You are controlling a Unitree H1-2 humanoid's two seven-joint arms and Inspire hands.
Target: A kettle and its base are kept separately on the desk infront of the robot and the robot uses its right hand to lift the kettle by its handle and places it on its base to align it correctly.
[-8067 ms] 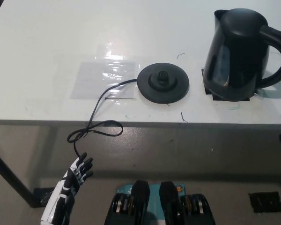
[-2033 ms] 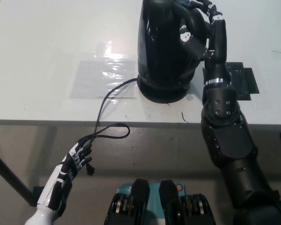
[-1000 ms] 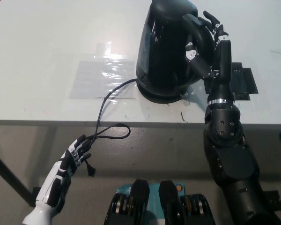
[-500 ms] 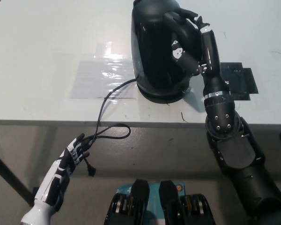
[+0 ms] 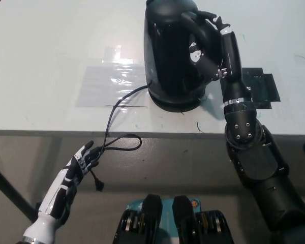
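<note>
Now the black right hand (image 5: 209, 41) was wrapped around the kettle's handle (image 5: 199, 31), fingers closed tight on it. Half a second before, the hand and kettle sat almost in the same spot, so the big move was over and only a tiny shift was going on. A second before, the kettle (image 5: 175, 53) leaned to one side and the hand looked looser beside the handle; now the kettle stood nearly straight up. It was sitting on top of the round base (image 5: 177, 104), and only the base's front edge peeked out under it. It looked lined up, though the middle plug of the base was hidden, so I could not be sure it was fully seated. The cord (image 5: 116, 118) ran from the base, off the front edge of the desk (image 5: 40, 61), and hung in a loop below. The white left hand (image 5: 76, 166) waited low down in front of the desk, fingers spread, right by the hanging cord loop but not holding it. Off to the right of the kettle was the dark patch (image 5: 260, 87) on the desk. My guess was that the job was almost done, and that letting go gently was what was left.
</note>
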